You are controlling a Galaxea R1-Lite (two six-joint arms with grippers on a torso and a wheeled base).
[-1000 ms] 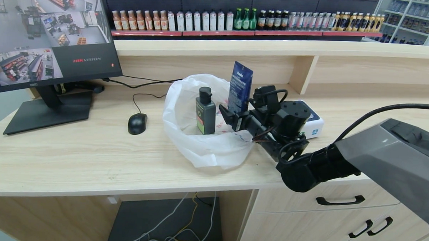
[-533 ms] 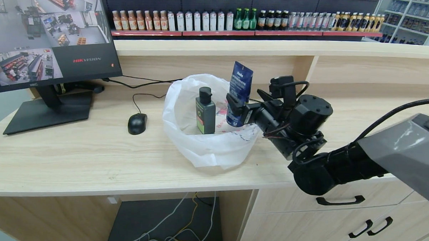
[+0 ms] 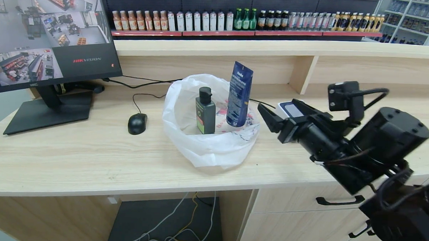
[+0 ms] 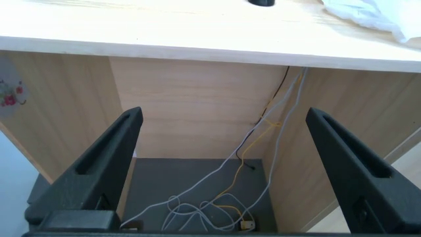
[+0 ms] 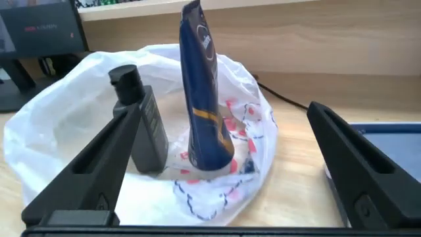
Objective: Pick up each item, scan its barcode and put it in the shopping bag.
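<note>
A white plastic shopping bag (image 3: 206, 148) (image 5: 59, 125) sits open on the wooden counter. Inside it a blue tube (image 3: 239, 94) (image 5: 204, 99) stands upright on its cap beside a dark green flip-top bottle (image 3: 205, 111) (image 5: 141, 125). My right gripper (image 3: 270, 119) (image 5: 217, 171) hangs open and empty to the right of the bag, apart from the tube. The white barcode scanner (image 3: 288, 108) (image 5: 388, 141) lies just behind that gripper. My left gripper (image 4: 223, 171) is open below the counter edge, facing the cables under the desk.
A black mouse (image 3: 137, 123) and a monitor (image 3: 42, 36) on its stand occupy the counter's left side. A raised wooden ledge (image 3: 274, 47) runs along the back. Drawers with black handles (image 3: 340, 201) sit below at the right.
My right gripper let go of the blue tube, which now stands in the bag, and pulled back to the right, uncovering part of the scanner.
</note>
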